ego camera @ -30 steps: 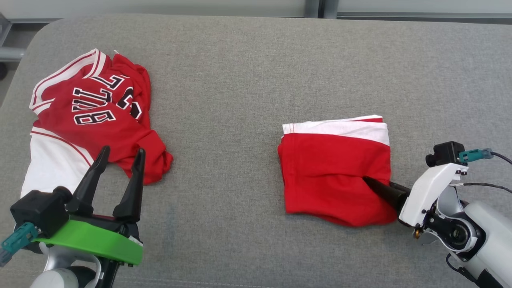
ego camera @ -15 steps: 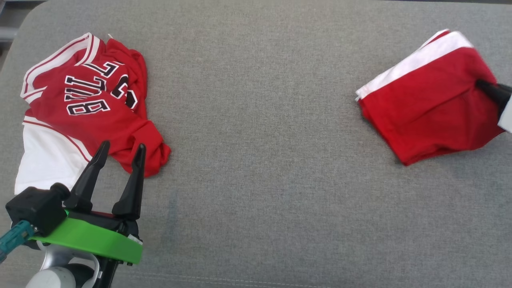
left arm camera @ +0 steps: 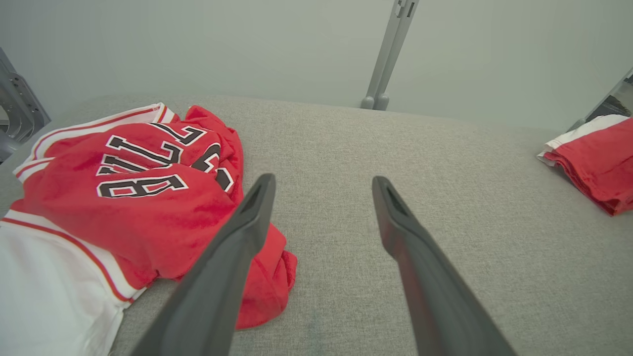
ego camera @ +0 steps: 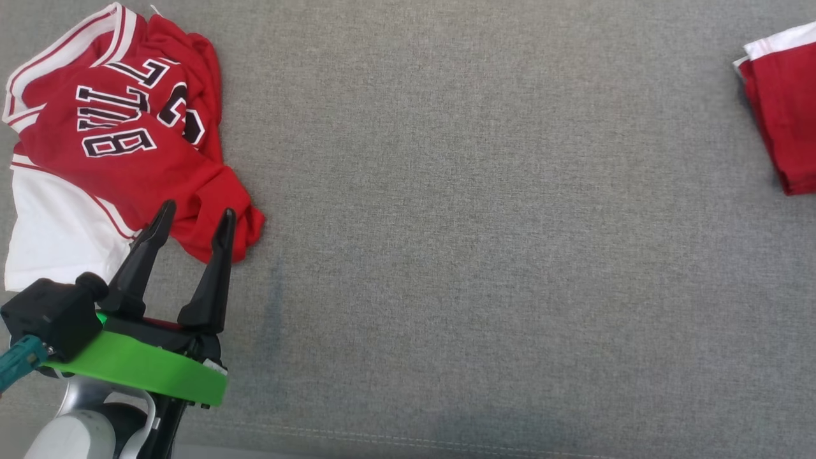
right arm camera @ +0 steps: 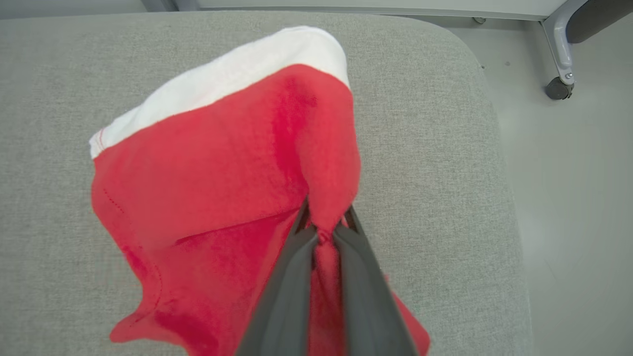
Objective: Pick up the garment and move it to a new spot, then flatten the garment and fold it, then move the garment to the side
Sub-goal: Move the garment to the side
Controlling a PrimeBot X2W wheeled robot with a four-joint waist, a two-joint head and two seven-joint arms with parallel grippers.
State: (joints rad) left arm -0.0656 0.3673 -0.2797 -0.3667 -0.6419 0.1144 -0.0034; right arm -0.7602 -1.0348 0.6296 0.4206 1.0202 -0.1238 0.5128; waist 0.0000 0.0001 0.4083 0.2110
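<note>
The folded red garment (right arm camera: 212, 173) with the white band along one edge is sitting way over at the right end of the grey cushion (ego camera: 446, 255), close to its rounded corner. The right gripper (right arm camera: 324, 222) is pinching a bunched-up ridge of the red fabric, fingers squeezed nearly together with cloth poking up between them. Can't tell if the bundle is lifting clear of the cushion or dragging on it. In the head view it's getting cut off by the right border, so just a slice of red and white is showing.

Well apart from it, at the left end, a crumpled red jersey (ego camera: 108, 146) is lying in a heap. Black letters with white outlines are reading "BULL", sideways from the head camera, with part of a number next to them folding into the creases, so that's unreadable. White panels with red stripes are spreading out at its near side.

The left gripper (ego camera: 198, 208) is hanging over the jersey's near corner, fingers spread wide with nothing in them. A grey metal post (left arm camera: 390, 49) is standing behind the cushion, and a caster wheel (right arm camera: 559, 89) is sitting on the pale floor past the corner.
</note>
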